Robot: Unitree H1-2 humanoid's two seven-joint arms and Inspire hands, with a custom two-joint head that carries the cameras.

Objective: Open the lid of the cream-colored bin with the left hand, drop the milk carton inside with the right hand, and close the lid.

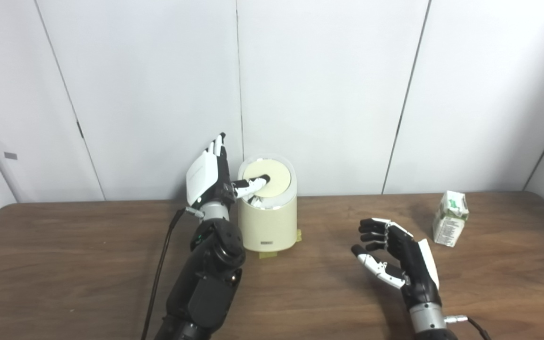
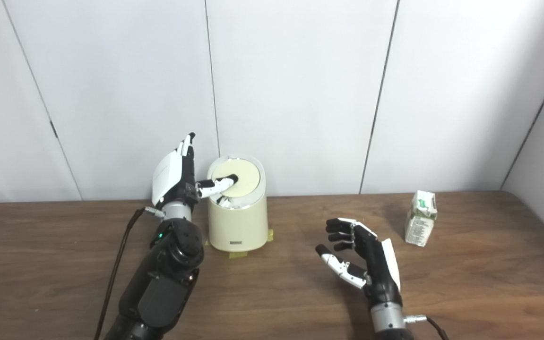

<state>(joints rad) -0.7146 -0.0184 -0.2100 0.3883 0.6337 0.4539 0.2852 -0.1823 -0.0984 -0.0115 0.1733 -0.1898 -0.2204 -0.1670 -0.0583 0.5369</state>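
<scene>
A cream-colored bin (image 1: 270, 222) stands at the back middle of the wooden table (image 1: 64, 264), on yellow tape marks. Its round lid (image 1: 274, 178) looks tilted, with a dark gap and something white at its front edge. My left hand (image 1: 210, 177) is raised just left of the bin, fingers straight up and close together, thumb resting on the lid. A white and green milk carton (image 1: 450, 218) stands upright at the back right. My right hand (image 1: 392, 255) hovers open over the table between bin and carton, fingers curled, holding nothing.
White wall panels (image 1: 328, 85) run right behind the table's far edge, close to the bin. A black cable (image 1: 160, 264) hangs along my left arm. The table's right edge lies just beyond the carton.
</scene>
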